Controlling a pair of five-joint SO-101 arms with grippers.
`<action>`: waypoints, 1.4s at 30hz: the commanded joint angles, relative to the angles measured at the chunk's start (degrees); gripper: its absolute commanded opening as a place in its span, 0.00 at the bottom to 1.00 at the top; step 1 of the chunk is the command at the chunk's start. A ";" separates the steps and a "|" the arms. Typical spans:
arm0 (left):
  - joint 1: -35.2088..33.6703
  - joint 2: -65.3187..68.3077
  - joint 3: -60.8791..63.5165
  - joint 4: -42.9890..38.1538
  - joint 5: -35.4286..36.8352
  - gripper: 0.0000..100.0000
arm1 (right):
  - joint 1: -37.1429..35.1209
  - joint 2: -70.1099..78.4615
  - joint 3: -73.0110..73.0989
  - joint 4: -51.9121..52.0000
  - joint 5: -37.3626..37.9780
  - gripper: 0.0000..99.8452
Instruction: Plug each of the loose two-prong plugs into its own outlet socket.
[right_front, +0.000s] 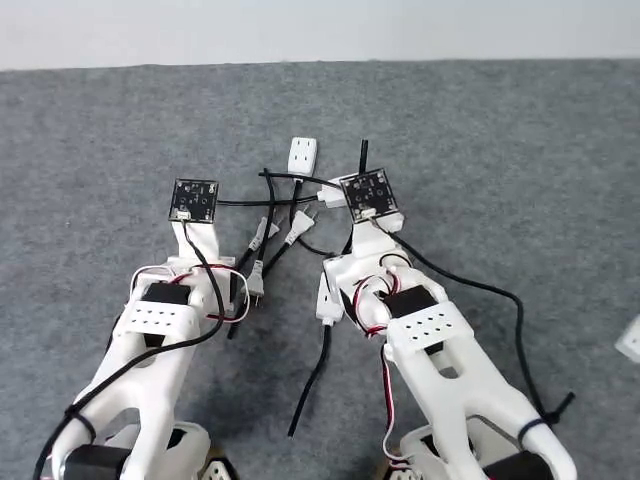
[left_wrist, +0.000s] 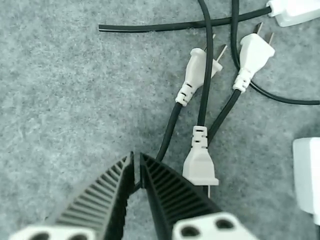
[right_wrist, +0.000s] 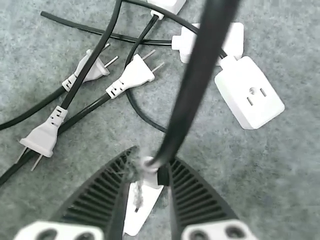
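Nothing plugged in yet: right hand (right_wrist: 150, 157) pinches one plug (right_wrist: 140, 200), left hand (left_wrist: 136, 157) pressed together, three plugs (right_front: 297, 232) lie loose at 6 o'clock from the socket (right_front: 302, 155)

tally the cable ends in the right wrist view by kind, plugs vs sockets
loose two-prong plugs: 3
white outlet sockets: 4
white cable end held in the right gripper, kind unclear: 1
total: 8
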 joint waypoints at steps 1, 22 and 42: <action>-0.18 -0.18 -0.40 -1.32 0.35 0.01 | -0.57 0.57 1.58 0.13 1.58 0.01; -0.44 -0.18 -0.40 -1.32 0.35 0.01 | -2.24 0.57 2.02 2.95 5.45 0.01; -0.62 -0.18 -0.40 -1.32 0.35 0.01 | -4.26 3.38 1.67 4.09 11.34 0.01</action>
